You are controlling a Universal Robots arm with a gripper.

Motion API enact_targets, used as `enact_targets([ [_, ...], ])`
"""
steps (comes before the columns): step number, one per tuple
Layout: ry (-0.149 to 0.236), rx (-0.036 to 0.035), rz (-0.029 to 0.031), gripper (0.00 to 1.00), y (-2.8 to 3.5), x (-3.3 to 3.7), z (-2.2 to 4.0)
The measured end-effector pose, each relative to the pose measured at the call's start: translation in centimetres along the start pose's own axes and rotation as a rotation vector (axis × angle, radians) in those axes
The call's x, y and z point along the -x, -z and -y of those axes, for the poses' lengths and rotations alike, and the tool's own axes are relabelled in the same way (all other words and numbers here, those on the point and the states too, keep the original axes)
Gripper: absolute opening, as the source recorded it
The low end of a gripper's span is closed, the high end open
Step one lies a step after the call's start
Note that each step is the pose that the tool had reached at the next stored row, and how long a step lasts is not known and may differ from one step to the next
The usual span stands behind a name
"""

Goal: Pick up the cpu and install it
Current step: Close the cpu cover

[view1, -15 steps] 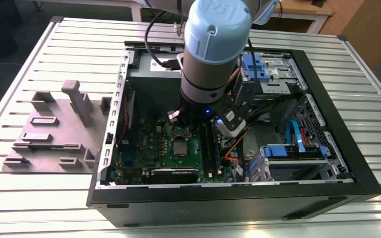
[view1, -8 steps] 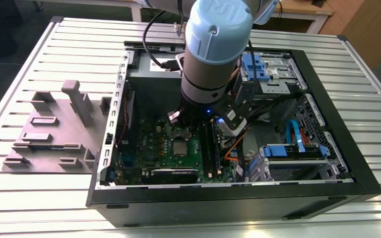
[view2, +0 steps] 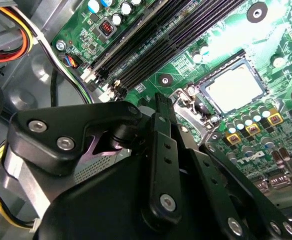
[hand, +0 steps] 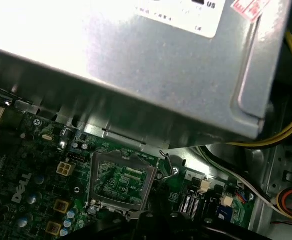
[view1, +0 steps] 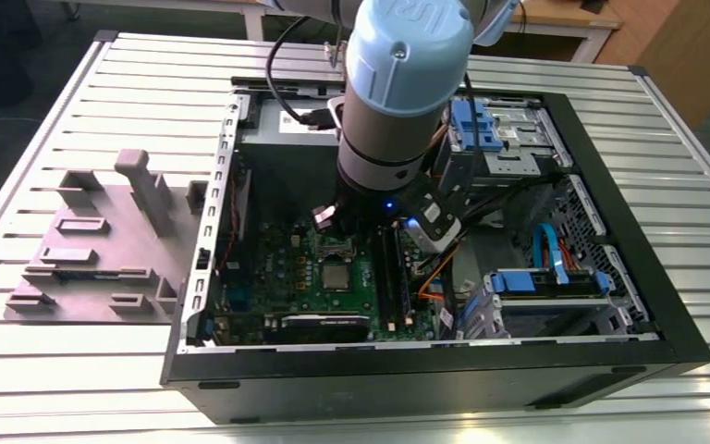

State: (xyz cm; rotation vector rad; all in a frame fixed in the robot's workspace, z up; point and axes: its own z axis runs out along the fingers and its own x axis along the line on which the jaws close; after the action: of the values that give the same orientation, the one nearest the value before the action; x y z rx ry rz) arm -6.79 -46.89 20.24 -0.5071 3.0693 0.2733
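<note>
The cpu (view2: 234,90) is a silvery square lying flat inside the dark socket on the green motherboard (view2: 150,65); in the exterior view the cpu (view1: 330,275) sits mid-board. The socket's metal frame (hand: 121,182) stands swung up beside it, with a thin wire lever (hand: 165,162) at its corner. My gripper (view1: 330,222) hangs low inside the computer case, just behind the socket and by the raised frame. In the second wrist view the gripper (view2: 159,112) is black and reaches toward the frame's hinge, a little short of the cpu.
A large grey metal box with a white label (hand: 175,75) looms close over the socket area. Memory slots (view2: 150,40) run beside the socket. Coloured cables (view2: 16,45), blue drive bays (view1: 503,125) and the case wall (view1: 454,370) hem the arm in. A grey fixture block (view1: 96,240) stands outside the case.
</note>
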Motion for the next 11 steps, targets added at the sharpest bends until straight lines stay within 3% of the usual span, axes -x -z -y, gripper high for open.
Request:
enact_targets([
  [11,0.002,0.005,0.0011,0.1,0.54,0.22,-0.03],
])
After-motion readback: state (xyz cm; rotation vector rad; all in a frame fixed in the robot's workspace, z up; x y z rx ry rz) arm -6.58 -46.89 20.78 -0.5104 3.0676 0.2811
